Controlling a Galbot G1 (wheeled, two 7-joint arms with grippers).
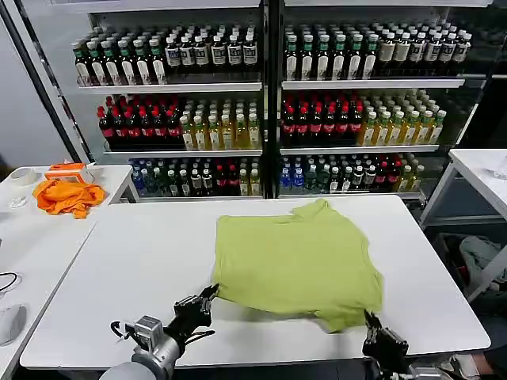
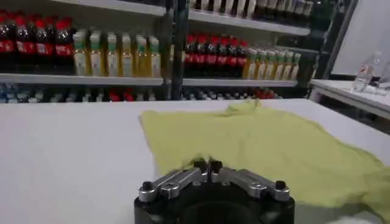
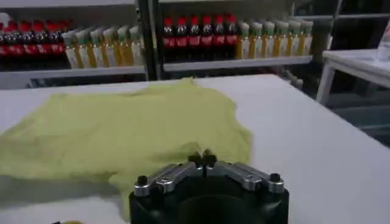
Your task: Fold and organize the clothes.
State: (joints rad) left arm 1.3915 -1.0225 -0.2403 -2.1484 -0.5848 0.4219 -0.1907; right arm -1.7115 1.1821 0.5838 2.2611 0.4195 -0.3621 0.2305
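**Inspector:** Start at the left gripper [image 1: 207,298]. Condition?

**Assistant:** Fingers drawn together, tips meeting, clamped on cloth. It sits low over the near edge of the white table [image 1: 119,269], tips just at the near left corner of the lime T-shirt [image 1: 297,265]. In the left wrist view the gripper [image 2: 207,165] has its tips closed right at the shirt's [image 2: 274,146] near hem.

**Inspector:** Right gripper [image 1: 372,323]?

**Assistant:** Same condition: fingers together, holding cloth. It stands at the table's near edge by the shirt's near right corner. The right wrist view shows the tips [image 3: 203,160] met over the cloth's [image 3: 122,131] edge.

**Inspector:** The garment itself?

**Assistant:** Near edge held up by both grippers, mid-table, partly folded, a bunched peak at its far edge. No printed graphic shows on the upturned face.

**Inspector:** What does one view give that the others lack?

**Assistant:** The head view alone takes in an orange cloth [image 1: 67,196] heaped on the side table [image 1: 32,229] to the left, well apart from the shirt. The left wrist view picks up a clear bottle [image 2: 364,72] on a table to the right.

**Inspector:** Legible writing?

**Assistant:** None. The shelves of bottled drinks [image 1: 261,111] behind carry labels too small to read
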